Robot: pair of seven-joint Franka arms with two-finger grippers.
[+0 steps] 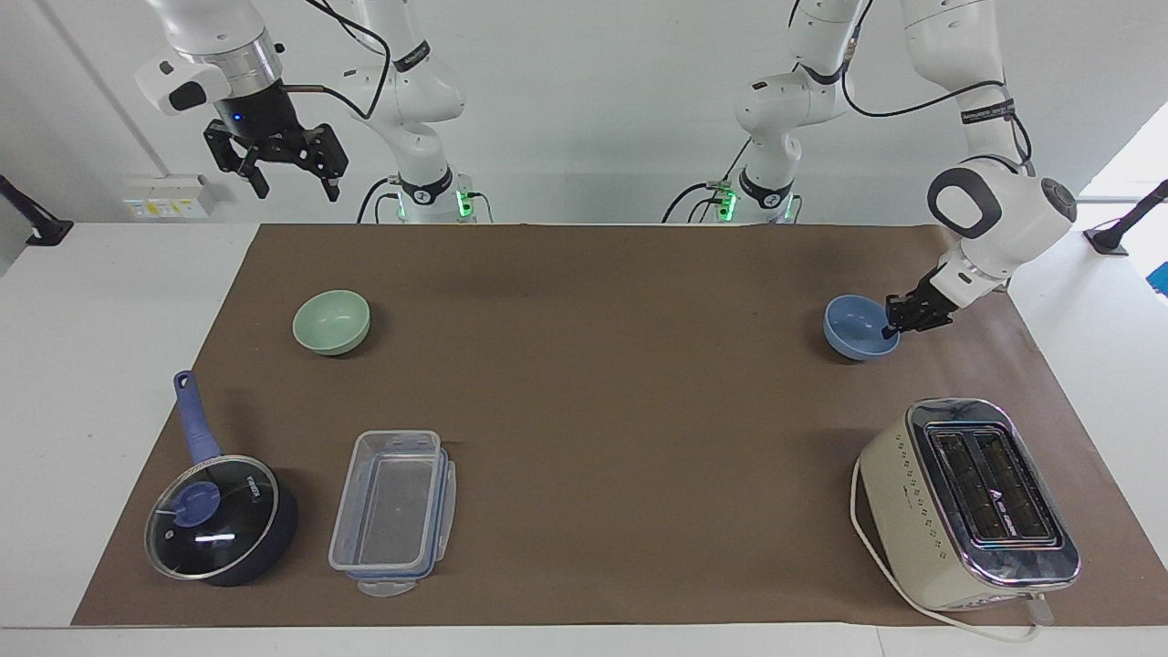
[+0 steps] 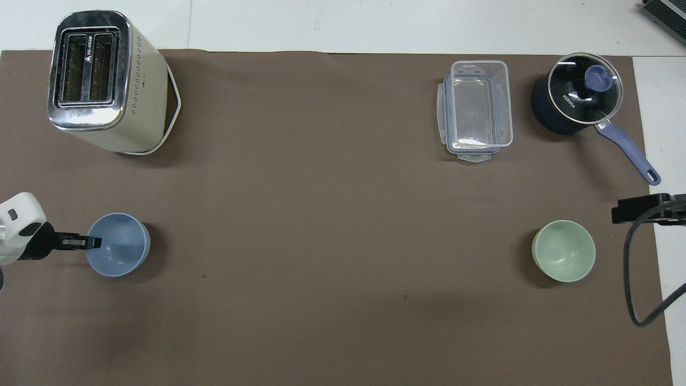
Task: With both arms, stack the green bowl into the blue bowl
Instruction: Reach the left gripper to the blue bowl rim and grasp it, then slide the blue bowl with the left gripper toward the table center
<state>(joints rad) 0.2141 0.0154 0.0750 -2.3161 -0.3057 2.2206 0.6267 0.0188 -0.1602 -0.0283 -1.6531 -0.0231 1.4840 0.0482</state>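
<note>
Left gripper (image 1: 890,329), low at left arm's end of the desk (image 1: 55,365), clamped on rim of blue bowl (image 1: 856,330), one finger inside, one outside; bowl on brown mat (image 1: 602,383), w/ gripper on the side toward the desk's end. Cream toaster (image 1: 967,502) w/ white cord farther from robots than blue bowl, same end. Right gripper (image 1: 290,178) up high over mat at right arm's end, fingers spread wide, nothing held. Green bowl (image 1: 331,321) on mat at right arm's end, well apart from blue bowl, upright & empty. Dark blue saucepan (image 1: 222,520) w/ glass lid & clear plastic container (image 1: 392,511) side by side, farther from robots than green bowl.
</note>
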